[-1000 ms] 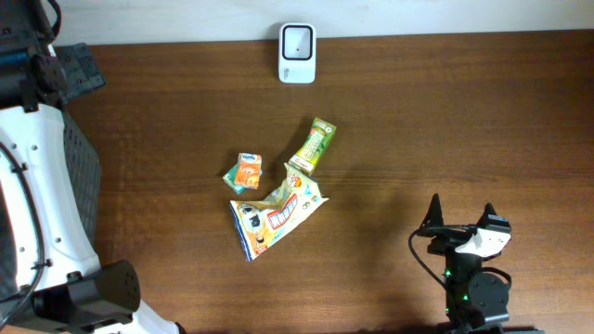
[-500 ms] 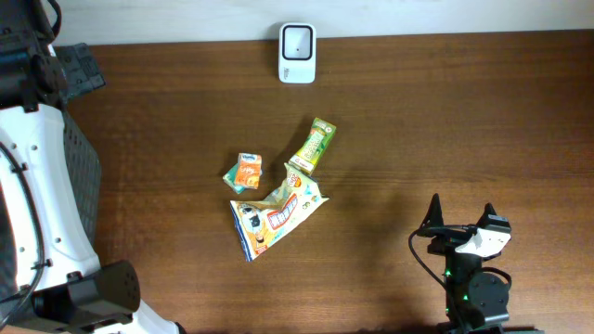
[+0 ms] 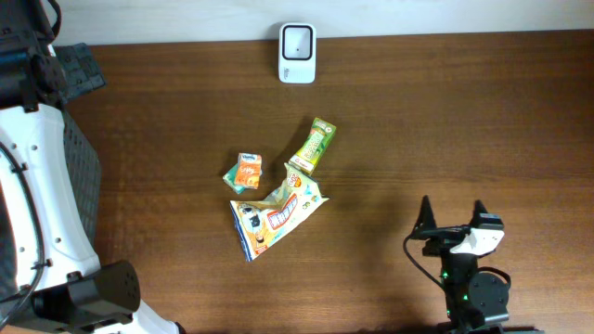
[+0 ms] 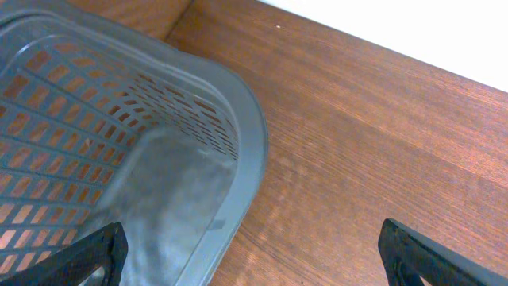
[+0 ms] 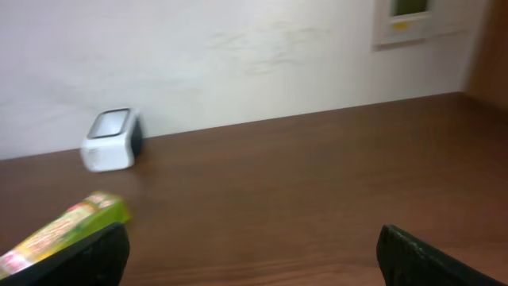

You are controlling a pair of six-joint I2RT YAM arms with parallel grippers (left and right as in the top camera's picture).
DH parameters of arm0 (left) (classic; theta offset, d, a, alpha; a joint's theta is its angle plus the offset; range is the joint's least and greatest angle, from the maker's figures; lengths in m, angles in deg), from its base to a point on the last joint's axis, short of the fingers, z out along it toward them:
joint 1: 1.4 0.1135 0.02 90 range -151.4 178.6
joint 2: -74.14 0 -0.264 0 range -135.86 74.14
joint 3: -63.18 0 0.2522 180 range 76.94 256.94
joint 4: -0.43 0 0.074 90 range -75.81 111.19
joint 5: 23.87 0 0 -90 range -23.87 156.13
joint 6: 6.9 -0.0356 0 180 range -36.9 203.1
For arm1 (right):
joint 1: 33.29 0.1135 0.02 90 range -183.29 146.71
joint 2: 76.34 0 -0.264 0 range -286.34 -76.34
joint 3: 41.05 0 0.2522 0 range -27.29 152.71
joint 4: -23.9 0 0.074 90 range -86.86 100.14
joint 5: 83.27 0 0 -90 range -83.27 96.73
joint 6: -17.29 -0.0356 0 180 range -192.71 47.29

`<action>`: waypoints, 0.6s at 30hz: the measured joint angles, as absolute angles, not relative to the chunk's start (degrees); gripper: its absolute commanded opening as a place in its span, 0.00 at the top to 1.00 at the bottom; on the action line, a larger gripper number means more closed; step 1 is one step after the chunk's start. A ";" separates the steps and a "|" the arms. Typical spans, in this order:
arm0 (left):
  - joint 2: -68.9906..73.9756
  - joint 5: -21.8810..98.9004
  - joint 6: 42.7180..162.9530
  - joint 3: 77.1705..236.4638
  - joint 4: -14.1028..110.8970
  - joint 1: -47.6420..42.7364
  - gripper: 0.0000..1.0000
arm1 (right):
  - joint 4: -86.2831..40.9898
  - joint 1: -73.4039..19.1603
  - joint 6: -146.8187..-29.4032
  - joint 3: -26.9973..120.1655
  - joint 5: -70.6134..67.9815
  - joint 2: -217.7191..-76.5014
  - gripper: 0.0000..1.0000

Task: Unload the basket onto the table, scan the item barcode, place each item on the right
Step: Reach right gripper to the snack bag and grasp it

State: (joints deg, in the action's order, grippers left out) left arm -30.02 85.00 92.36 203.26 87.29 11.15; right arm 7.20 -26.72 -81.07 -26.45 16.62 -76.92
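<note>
Overhead: green carton (image 3: 312,146) and three other packs (image 3: 274,215) lie mid-bench (image 3: 464,111), in line with the scanner (image 3: 297,53) at its far edge, while the right gripper (image 3: 454,217) sits by the near edge, fingers (image 3: 426,215) spread and empty. Left wrist: the left gripper (image 4: 254,238), also spread and holding nothing, hangs over the basket (image 4: 252,135) at the left edge, probably parked clear. Right wrist: it faces the carton and scanner, so that arm looks set for the pick.

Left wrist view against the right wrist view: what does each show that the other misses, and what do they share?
Only the left wrist view shows the grey slotted basket, partly below the left gripper. Only the right wrist view shows the white scanner by the wall and a green carton ahead of the right gripper. Both show the brown wooden table and open jaws holding nothing.
</note>
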 measured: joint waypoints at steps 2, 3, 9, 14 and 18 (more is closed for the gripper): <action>-30.02 85.00 92.38 203.26 87.31 11.18 0.01 | 7.13 -26.72 -81.12 -26.45 12.22 -76.92 0.01; -30.02 85.00 92.38 203.26 87.29 11.15 0.01 | 6.72 -26.72 -81.07 -26.34 9.25 -77.38 0.01; -30.02 85.00 92.36 203.26 87.25 11.18 0.01 | -2.33 -26.72 -80.24 -12.90 -0.87 -90.82 0.01; -30.02 84.78 92.36 203.24 87.42 11.18 0.01 | -18.05 -26.72 -75.83 10.90 -11.91 -113.59 0.01; -30.02 84.76 92.36 203.22 87.34 11.15 0.01 | -27.03 -26.72 -73.93 26.33 -20.39 -132.15 0.01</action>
